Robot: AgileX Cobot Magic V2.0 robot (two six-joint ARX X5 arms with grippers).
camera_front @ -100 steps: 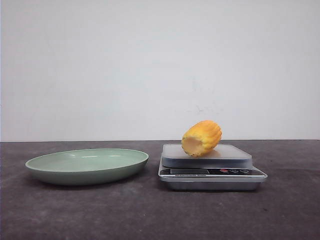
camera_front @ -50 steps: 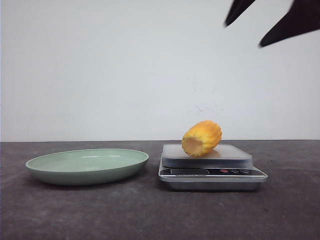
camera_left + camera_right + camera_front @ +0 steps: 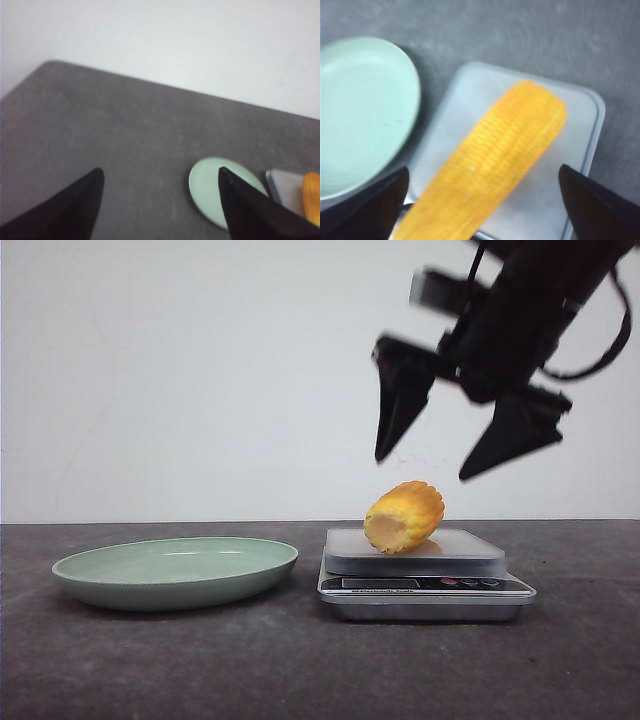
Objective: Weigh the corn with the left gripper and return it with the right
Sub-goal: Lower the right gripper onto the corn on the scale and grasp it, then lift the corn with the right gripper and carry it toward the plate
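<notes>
The yellow-orange corn (image 3: 404, 516) lies on the platform of a silver kitchen scale (image 3: 424, 575), its pale cut end facing the camera. My right gripper (image 3: 425, 468) hangs open just above the corn, one finger on each side, not touching it. In the right wrist view the corn (image 3: 490, 160) lies between the open fingers of the right gripper (image 3: 482, 172) on the scale (image 3: 580, 150). My left gripper (image 3: 160, 172) is open and empty high above the table; it does not show in the front view. The corn's edge (image 3: 313, 197) shows in the left wrist view.
A pale green plate (image 3: 176, 570) sits empty on the dark grey table to the left of the scale. It also shows in the right wrist view (image 3: 360, 115) and the left wrist view (image 3: 210, 185). A white wall stands behind.
My right gripper has come down from the top right into view and now hangs open over the corn. The corn, scale and plate have not moved.
</notes>
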